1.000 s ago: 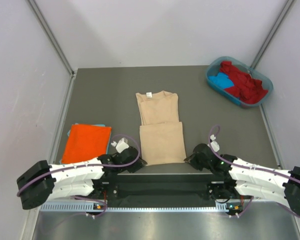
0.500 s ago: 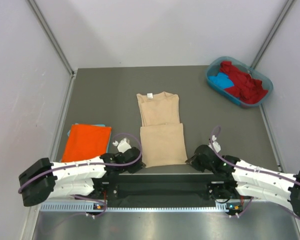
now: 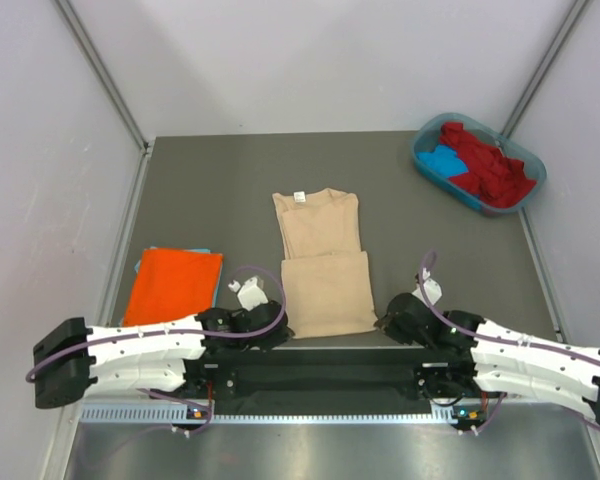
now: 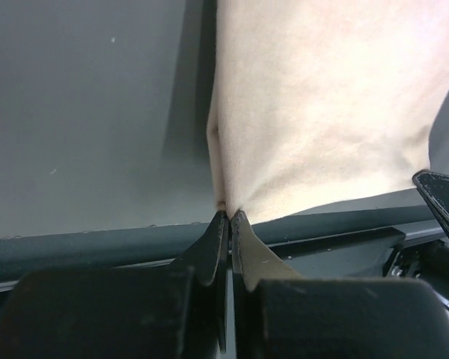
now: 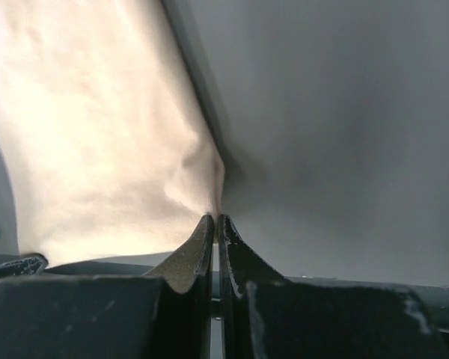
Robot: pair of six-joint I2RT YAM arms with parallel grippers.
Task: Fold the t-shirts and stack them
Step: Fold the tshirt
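At six o'clock, the left jaws are pinched shut on the near-left corner of the beige t-shirt (image 3: 322, 265), and the right jaws on its near-right corner. This is likely so the hem can travel toward the collar at twelve. It lies mid-table (image 3: 210, 190). The orange t-shirt (image 3: 175, 285), folded at eight o'clock, looks like the stack's top. The red t-shirts (image 3: 492, 170) and a blue t-shirt (image 3: 442, 160) wait in the tub (image 3: 418, 152) at two.

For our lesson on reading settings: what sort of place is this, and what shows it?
Probably a robot test cell, not a home: a grey table boxed in by plain white walls, with the left gripper and right gripper pinching a beige t-shirt.
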